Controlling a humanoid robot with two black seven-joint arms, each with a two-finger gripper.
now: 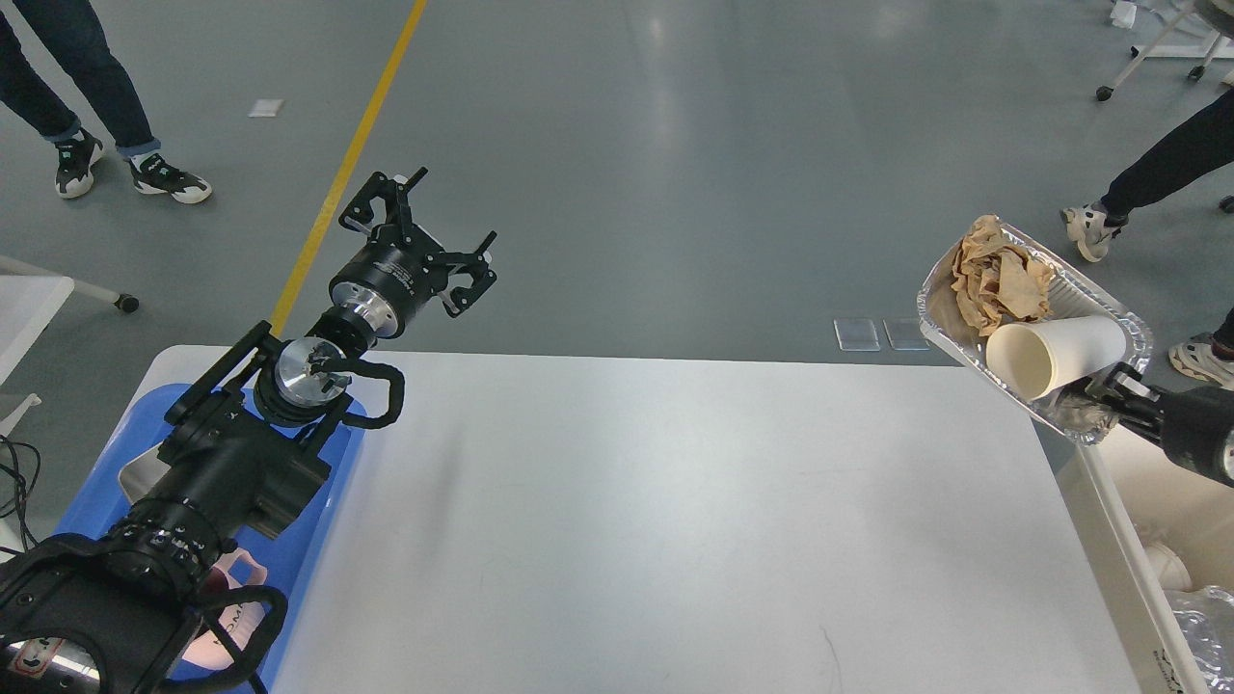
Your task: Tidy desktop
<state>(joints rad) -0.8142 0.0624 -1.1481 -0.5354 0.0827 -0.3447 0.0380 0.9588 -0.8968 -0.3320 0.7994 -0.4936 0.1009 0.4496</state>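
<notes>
Foil tray [1109, 299] in right hand [1109, 390]

My worktop [627, 520] is smooth, white and faintly glossy, catching soft reflections. At the far right, the foil tray [1080, 419] is thin crinkled aluminium, shiny. Inside it lie crumpled brown paper [998, 280], matt and rough, and a smooth matt white paper cup [1056, 352]. The blue tray [96, 482] on the left looks like smooth plastic. The grey floor [675, 145] is polished.
</notes>
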